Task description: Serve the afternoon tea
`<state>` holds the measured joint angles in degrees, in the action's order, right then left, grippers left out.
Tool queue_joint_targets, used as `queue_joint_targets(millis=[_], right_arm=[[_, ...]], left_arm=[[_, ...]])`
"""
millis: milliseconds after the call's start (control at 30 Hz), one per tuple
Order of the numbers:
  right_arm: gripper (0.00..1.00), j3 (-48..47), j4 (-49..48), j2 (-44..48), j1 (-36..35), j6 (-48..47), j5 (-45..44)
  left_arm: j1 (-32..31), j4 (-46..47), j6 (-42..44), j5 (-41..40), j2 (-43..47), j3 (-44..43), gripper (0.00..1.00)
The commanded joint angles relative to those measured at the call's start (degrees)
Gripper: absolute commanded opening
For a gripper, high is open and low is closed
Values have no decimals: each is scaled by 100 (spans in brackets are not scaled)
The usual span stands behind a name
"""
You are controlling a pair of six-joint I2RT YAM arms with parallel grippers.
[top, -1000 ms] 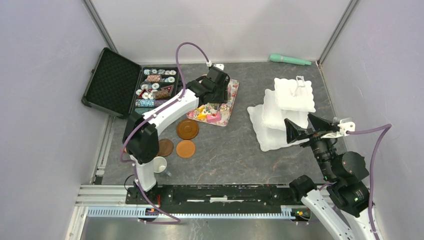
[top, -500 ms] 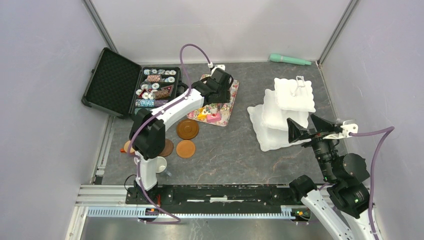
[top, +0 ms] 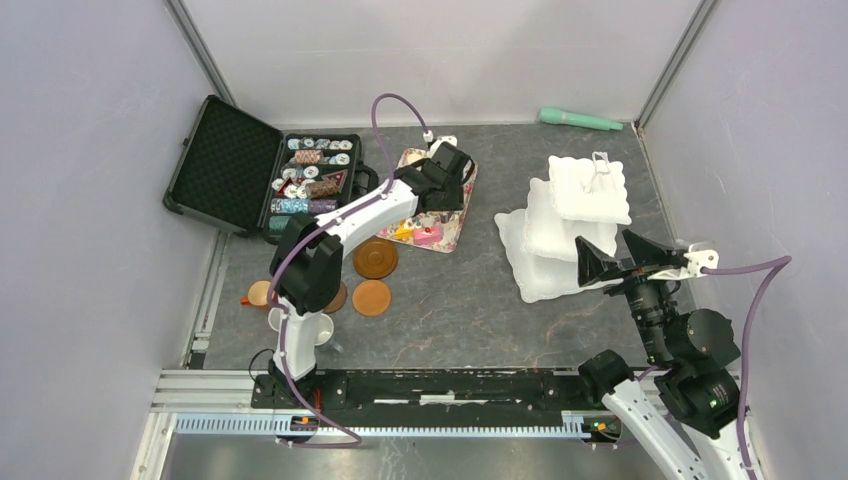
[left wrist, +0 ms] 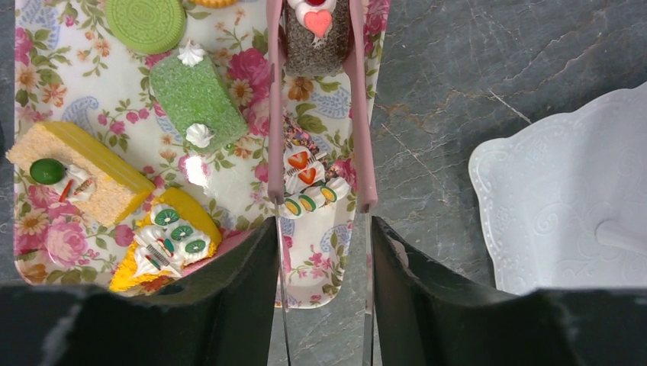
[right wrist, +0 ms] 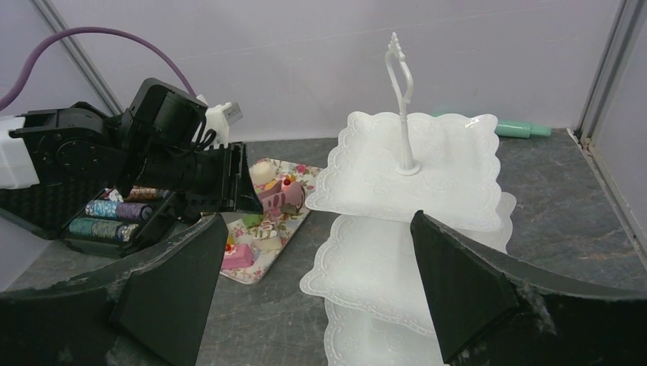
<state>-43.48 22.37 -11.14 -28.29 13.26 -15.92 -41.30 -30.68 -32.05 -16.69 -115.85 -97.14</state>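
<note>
Since a second ago my left elbow has swung inward, uncovering an orange mug [top: 258, 293] near my base, and my left gripper [left wrist: 322, 229] has drifted slightly right above the floral tray [left wrist: 84, 91]; my right arm has barely shifted. The white three-tier stand [top: 590, 190] stands on the right half of the table, well apart from the tray, and its tiers look bare from my right wrist. My right gripper [right wrist: 319, 219] hovers just in front of the stand with its fingers spread wide and nothing between them. Three brown saucers [top: 375, 258] lie near the tray's near edge, partly under my left arm, with a white mug [top: 322, 330] closer to my base. My left fingers are closing on the metal handles of the pink tongs [left wrist: 275, 114], which hang over the tray's right side. A dark cake topped with a pink heart [left wrist: 317, 46] sits between the tong arms, touching both; I cannot tell whether it is lifted. A sprinkled pastry with red hearts [left wrist: 305, 179] lies on the tray between the arms, and a green cake [left wrist: 197, 95] and yellow sponge slice [left wrist: 84, 179] lie to their left.
</note>
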Motion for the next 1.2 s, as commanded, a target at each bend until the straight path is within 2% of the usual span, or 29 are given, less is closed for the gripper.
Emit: queue_joint_targets(millis=[0,133,400,533,700,967,1167], right_arm=[[98,-46,-29,76,-18,62,-156],[98,-98,13,85,-19,46,-186],[98,-181,83,87,-18,5,-242],[98,-204,112,120,-18,-11,-279],[98,-179,113,145,-18,-10,-337],[98,-219,125,134,-18,46,-307],[98,-192,185,170,-18,101,-343]], left_arm=[[-63,238,48,-244,-15,-279,46],[-71,187,266,-217,62,-271,33],[-71,283,672,15,757,140,30],[-71,559,1020,613,1204,577,30],[-71,1501,1306,1948,1705,1371,31],[-102,2334,852,3287,1243,1523,32],[-392,2848,775,3407,758,1396,33]])
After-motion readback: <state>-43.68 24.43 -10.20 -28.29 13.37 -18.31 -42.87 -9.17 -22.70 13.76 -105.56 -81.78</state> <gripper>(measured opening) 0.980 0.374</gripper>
